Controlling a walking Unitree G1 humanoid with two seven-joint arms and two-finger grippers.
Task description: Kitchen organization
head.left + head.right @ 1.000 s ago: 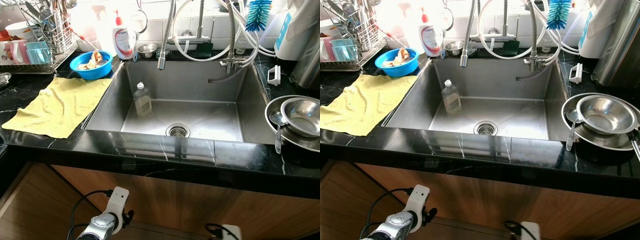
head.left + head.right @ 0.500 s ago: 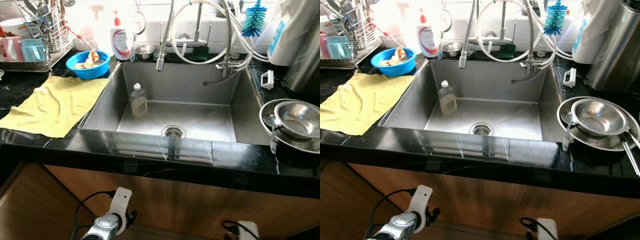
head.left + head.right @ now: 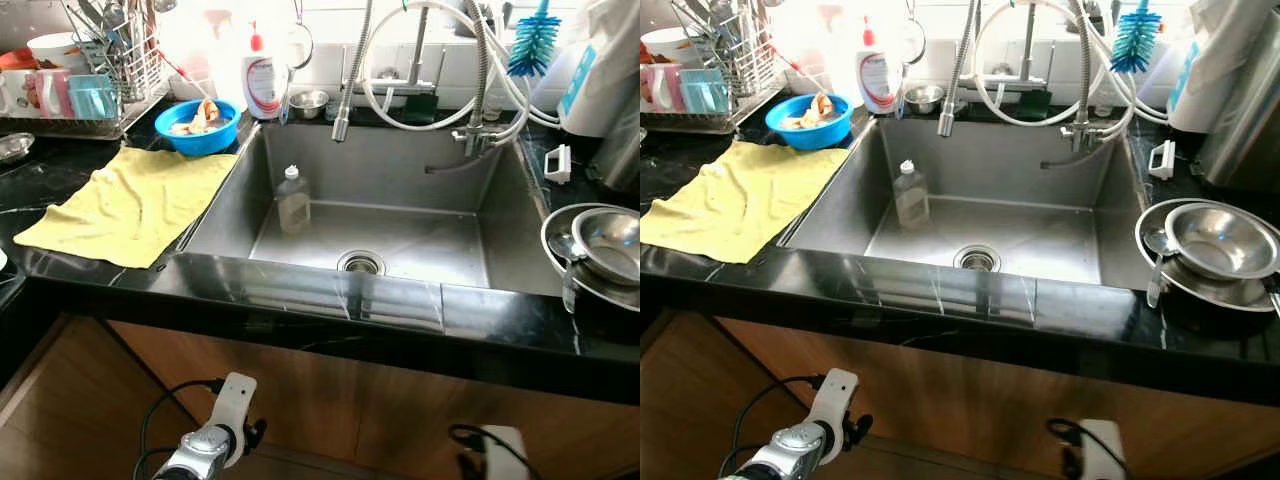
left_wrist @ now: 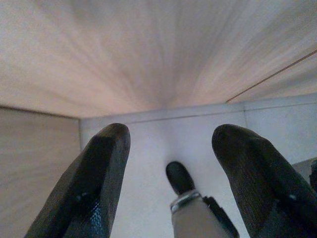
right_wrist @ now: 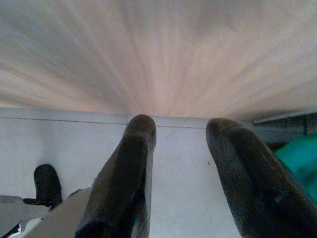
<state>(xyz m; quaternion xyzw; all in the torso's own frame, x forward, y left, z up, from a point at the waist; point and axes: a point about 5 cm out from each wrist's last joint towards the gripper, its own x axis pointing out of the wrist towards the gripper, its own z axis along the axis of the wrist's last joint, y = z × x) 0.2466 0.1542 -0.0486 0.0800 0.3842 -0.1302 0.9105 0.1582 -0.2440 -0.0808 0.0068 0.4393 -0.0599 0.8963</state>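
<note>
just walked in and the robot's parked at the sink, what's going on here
Nothing is being handled at this moment. The robot faces the steel sink with both arms hanging low in front of the wooden cabinet; the left gripper and right gripper are both open and empty. A clear bottle stands inside the sink near the drain. A yellow cloth lies on the counter to the left beside a blue bowl, and stacked metal bowls sit on the right.

The right gripper [image 5: 178,163] hangs with fingers apart above pale floor [image 5: 188,198], facing a wooden cabinet front [image 5: 163,54]
</note>
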